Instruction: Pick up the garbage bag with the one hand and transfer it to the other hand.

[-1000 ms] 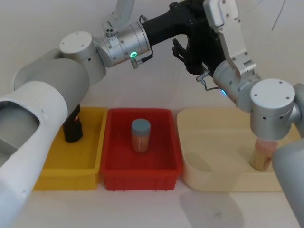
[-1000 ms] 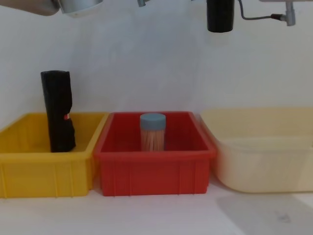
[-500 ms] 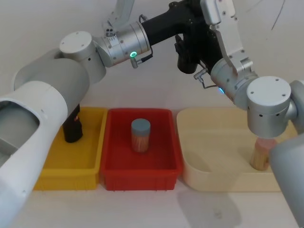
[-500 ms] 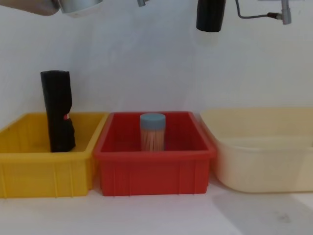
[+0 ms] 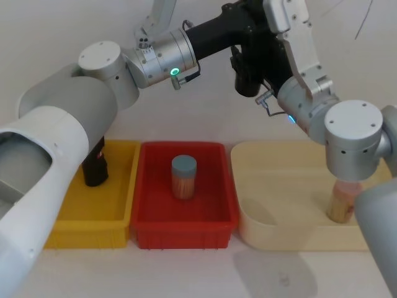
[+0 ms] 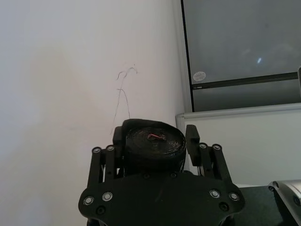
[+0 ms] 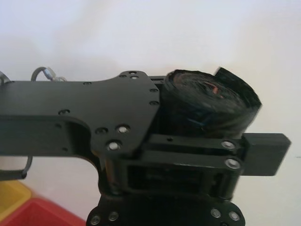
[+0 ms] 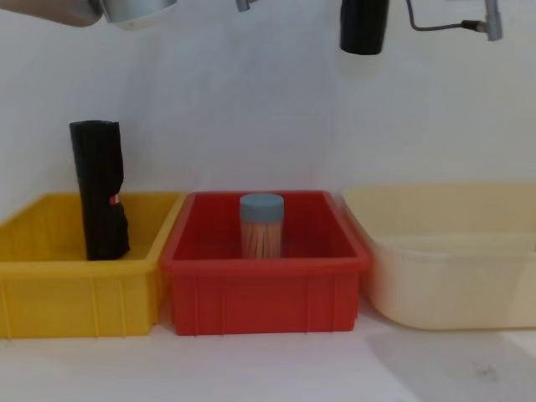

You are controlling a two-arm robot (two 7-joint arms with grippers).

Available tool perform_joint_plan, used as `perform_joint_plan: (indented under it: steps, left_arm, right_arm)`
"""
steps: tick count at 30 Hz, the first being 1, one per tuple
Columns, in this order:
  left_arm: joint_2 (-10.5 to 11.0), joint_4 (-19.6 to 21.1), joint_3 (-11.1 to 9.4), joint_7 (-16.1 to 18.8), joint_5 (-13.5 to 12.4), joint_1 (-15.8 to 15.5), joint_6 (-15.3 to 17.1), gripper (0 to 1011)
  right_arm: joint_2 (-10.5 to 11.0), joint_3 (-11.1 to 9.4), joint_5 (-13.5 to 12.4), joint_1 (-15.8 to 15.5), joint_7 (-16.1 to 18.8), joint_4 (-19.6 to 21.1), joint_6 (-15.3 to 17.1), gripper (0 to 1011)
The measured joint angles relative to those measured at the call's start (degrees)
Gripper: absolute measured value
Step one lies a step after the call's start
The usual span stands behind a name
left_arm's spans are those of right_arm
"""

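Observation:
The garbage bag [image 5: 245, 79], a plain black roll, hangs high above the bins, and its lower end shows at the top of the chest view [image 8: 363, 29]. My left gripper [image 5: 243, 43], on the arm with the green light, reaches in from the left and is opening around the bag. In the left wrist view the roll [image 6: 153, 143] sits loose between the two fingers [image 6: 191, 139]. My right gripper [image 5: 244, 65], on the arm with the blue light, comes up from the right and is closed on the same roll [image 7: 207, 101], beside the left gripper.
On the table stand a yellow bin [image 5: 93, 233] holding a black roll with a red mark [image 8: 99, 188], a red bin [image 8: 260, 289] with a blue-lidded jar [image 5: 183, 177], and a cream tray [image 5: 291, 239] with a jar [image 5: 340, 205] behind my right arm.
The bag's lower end has shifted slightly left and tilted. My right gripper has closed on the roll. The left arm has stayed put.

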State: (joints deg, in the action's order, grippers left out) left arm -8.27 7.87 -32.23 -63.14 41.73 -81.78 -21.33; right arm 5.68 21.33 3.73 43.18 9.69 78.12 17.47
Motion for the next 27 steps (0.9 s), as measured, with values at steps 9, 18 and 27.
perform_joint_plan:
  steps: [9, 18, 27]
  left_arm:
    - [0.01, 0.0, -0.03, 0.0, -0.01, 0.0, 0.0, 979]
    - [0.02, -0.01, 0.02, 0.01, 0.0, 0.01, 0.0, 1002]
    - [0.03, -0.01, 0.06, 0.02, 0.02, 0.0, -0.01, 1002]
  right_arm:
    - [2.25, -1.33, 1.44, -2.18, -1.0, 3.6, 3.41, 522]
    - [5.22, -3.69, 3.03, -5.62, -2.47, 8.46, 8.09, 522]
    - [8.92, -7.23, 4.4, -10.34, -3.62, 13.8, 13.86, 660]
